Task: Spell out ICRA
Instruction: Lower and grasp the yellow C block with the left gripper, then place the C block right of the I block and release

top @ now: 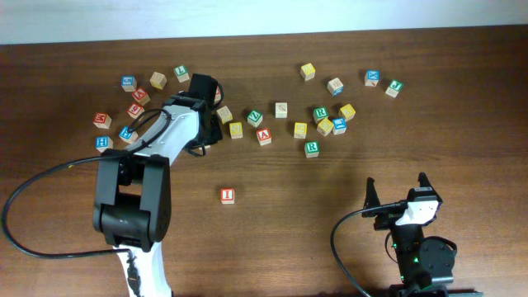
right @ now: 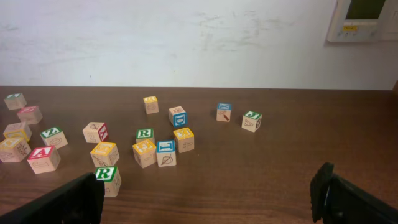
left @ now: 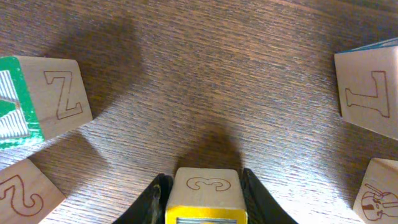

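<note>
My left gripper has its black fingers pressed against both sides of a yellow-topped cube on the table. An engraved 3 shows on its side, and its letter is cut off by the frame edge. In the overhead view the left gripper hides that cube. The red I cube lies alone at mid-table. The red A cube and a green R cube lie in the scattered row. My right gripper stands open and holds nothing, near the front edge.
Around the held cube sit a green-topped Z cube, a cube marked 2, a blue-topped cube marked I and a violin cube. Several more cubes lie at the back left and back right. A second R cube lies there.
</note>
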`<state>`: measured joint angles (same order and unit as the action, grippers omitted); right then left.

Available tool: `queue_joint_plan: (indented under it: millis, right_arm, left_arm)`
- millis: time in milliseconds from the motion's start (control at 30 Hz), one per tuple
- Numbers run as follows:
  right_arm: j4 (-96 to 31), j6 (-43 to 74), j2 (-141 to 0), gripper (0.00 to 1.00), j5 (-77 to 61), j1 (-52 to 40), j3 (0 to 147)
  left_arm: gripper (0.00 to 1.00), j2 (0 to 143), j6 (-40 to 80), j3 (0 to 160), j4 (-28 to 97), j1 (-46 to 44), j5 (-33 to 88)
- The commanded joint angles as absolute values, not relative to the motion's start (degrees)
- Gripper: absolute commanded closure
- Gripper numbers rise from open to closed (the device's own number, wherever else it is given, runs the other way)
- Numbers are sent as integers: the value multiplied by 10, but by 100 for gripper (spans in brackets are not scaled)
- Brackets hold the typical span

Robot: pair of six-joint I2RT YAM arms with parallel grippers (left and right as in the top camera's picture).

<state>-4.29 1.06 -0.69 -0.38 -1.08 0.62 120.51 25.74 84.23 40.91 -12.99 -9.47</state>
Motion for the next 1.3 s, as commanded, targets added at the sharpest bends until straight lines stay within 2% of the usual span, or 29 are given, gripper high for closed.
queue_joint_plan:
  millis: [0,133,233,367,433,533,733,867,1267]
  right_arm:
    - [-47,9,-3,2,1,-6,3]
    - [-47,9,-3,2,1,-6,3]
    - [-47,9,-3,2,1,-6,3]
    - [-47,9,-3,2,1,-6,3]
    - [-47,9,-3,2,1,-6,3]
    - [-47,9,-3,2,1,-6,3]
    - [-47,9,-3,2,1,-6,3]
    - [-47,9,-3,1,1,-6,3]
    - [-47,9,-3,2,1,-6,3]
  left_arm:
    - [73,1211,256,851,422,-126,-87]
    - [79,1189,225,873,451,-126,-30]
    - [79,1135,222,873,464,-126,28]
    - [79,1049,222,873,544,-135,142]
    - [80,1042,222,872,595,-168,163]
    - [82,1044,254,822,592,-244,153]
    - [82,1044,339,730,522,-330,53]
    - [83,1044,339,672,473,-341,-3]
    - [78,1045,339,626,409,-342,-30]
